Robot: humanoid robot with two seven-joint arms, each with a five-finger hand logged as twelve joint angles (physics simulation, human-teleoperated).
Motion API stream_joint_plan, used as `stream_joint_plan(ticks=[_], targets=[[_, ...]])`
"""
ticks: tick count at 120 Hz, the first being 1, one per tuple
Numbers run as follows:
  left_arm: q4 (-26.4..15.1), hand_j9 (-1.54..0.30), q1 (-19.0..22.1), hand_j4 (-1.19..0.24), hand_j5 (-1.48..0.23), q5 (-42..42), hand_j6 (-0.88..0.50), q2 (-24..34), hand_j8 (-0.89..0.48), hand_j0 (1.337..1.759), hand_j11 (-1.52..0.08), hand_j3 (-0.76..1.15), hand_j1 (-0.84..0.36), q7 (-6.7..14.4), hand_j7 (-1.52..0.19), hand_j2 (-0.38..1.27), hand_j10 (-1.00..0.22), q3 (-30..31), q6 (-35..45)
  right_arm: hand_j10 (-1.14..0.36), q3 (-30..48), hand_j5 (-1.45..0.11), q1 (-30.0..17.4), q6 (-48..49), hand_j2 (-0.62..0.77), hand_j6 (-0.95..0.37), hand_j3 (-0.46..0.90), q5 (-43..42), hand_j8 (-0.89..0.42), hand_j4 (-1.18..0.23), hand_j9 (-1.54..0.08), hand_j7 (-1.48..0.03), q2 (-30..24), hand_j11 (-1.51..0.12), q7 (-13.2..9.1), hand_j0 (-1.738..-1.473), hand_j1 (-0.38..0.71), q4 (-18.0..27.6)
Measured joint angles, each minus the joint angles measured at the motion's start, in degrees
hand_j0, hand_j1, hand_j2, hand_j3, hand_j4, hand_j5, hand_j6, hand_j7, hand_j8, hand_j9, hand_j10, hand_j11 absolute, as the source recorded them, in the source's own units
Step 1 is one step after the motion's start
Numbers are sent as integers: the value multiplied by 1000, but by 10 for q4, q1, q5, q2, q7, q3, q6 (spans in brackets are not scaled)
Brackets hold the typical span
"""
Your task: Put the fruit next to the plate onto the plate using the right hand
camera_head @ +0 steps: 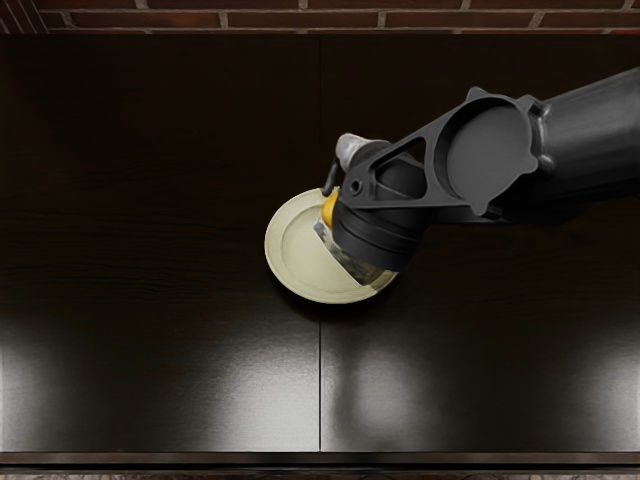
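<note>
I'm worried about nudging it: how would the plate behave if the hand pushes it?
The plate looks rigid and shallow, so it probably won't tip. On the glossy table it may well slide if its rim is bumped.

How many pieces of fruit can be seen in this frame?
1. A yellow fruit peeks out from under the right hand, by the cream plate's far rim. Most of it is hidden, and the hand could cover more.
</note>
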Motion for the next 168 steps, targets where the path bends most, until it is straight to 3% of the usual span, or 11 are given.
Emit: stream_joint_plan(ticks=[21,43,69,88,103,129,156,168], targets=[[0,0,0,0,0,0,0,0,0,1658,0,0,349,0,0,0,0,0,0,-760,1,-1088,-24,0,567,-497,1,-17,-510,-767,-1099,-1035,0,-1108,0,-1658,297,-4],[0,0,0,0,0,0,0,0,0,1658,0,0,349,0,0,0,0,-1,0,-342,1,-485,-26,-2,229,-235,0,-21,-240,-345,-490,-464,0,-494,-1,-1658,-49,-6],[0,0,0,0,0,0,0,0,0,1658,0,0,349,0,0,0,0,-1,0,-135,19,-190,-21,-2,76,-99,0,-23,-100,-137,-192,-182,0,-193,-1,-1658,-225,5],[0,0,1,0,0,0,0,0,0,1658,0,0,349,0,0,0,0,0,0,-77,70,-106,-48,-2,33,-61,0,-22,-61,-78,-107,-103,-7,-108,-1,-1658,-275,52],[0,0,10,0,0,0,0,0,0,1658,0,0,349,0,0,0,0,-1,0,-55,129,-75,-75,-2,15,-47,0,-23,-47,-56,-75,-73,-58,-76,-1,-1658,-293,89],[0,0,11,0,0,0,0,0,0,1658,0,0,349,0,0,0,0,-1,0,-38,212,-51,-97,-2,2,-36,0,-23,-36,-39,-51,-50,-92,-51,-1,-1658,-307,114],[0,0,11,0,0,0,0,0,0,1658,0,0,349,0,0,0,0,-1,0,-33,384,-44,-237,1,-3,-33,0,-30,-33,-34,-44,-43,-132,-44,-1,-1658,-311,117],[0,0,11,0,0,0,0,0,0,1658,0,0,349,0,0,0,0,-1,0,-33,458,-42,-293,70,-4,-32,0,-32,-32,-33,-42,-42,-174,-42,-1,-1658,-311,116]])
